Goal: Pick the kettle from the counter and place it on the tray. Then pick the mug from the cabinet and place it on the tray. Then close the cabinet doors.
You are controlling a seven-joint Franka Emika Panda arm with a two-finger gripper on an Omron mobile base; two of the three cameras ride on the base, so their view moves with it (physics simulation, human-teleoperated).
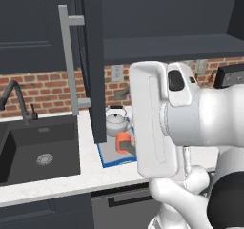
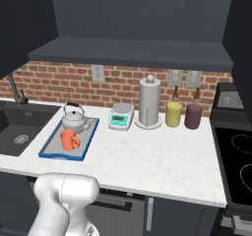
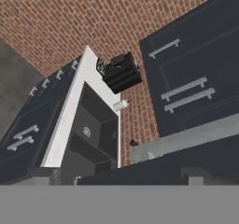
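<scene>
Kettle (image 2: pixel 74 118) and mug (image 2: pixel 69 139) sat together on the tray (image 2: pixel 50 150), on the desk (image 2: pixel 147 156) by the sink; the empty claw's jaws stood apart, free to shut the open cabinet door (image 1: pixel 93 66).

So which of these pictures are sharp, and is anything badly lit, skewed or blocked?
Left base view: the arm covers much of the tray, even light. Right base view: sharp, soft shadows, kettle and mug plain. Hand view: rolled sideways, sink tilted.

scale (image 2: pixel 121 117) display too small, no legible text
</scene>
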